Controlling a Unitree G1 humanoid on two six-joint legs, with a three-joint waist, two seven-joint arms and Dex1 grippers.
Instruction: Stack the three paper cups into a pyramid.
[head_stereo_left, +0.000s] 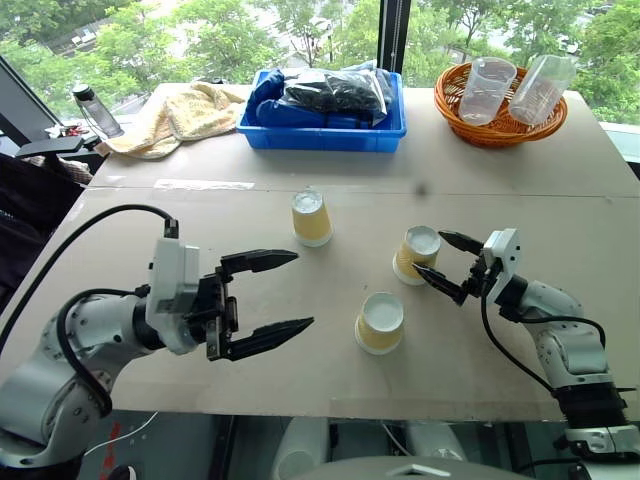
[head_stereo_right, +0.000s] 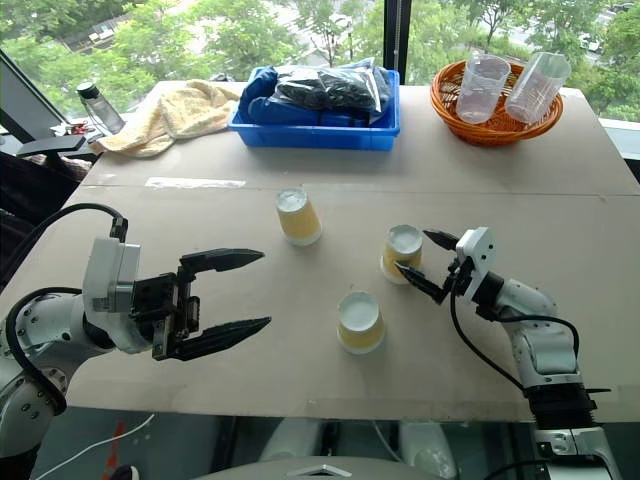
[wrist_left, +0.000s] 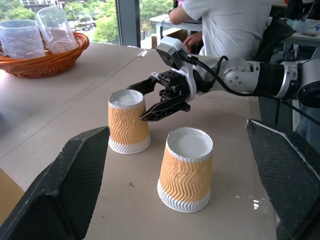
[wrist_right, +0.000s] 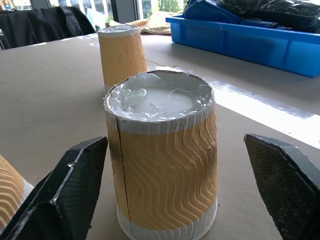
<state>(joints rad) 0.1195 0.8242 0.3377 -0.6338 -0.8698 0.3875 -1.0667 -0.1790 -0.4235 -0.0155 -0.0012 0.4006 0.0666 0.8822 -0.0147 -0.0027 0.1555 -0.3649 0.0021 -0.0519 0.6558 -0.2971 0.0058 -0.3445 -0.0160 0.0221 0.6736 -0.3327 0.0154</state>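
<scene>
Three paper cups upside down and apart on the bench (head_stereo_left: 560, 190), no pyramid yet: far cup (head_stereo_left: 311, 217), right cup (head_stereo_left: 416, 254), near cup (head_stereo_left: 380, 322). Step in hand, by the look of it: first grasp. Right hand (head_stereo_left: 447, 263) level at the right cup, fingers either side, gap visible in the right wrist view, so not yet clamped. Left hand (head_stereo_left: 268, 306) wide open, empty, well apart from all cups. Next move probably calls for closing gently on the thin wall, then setting it just beside another as base. Seen from the left wrist, not the head: a seated person (wrist_left: 235, 25) beyond the bench.
</scene>
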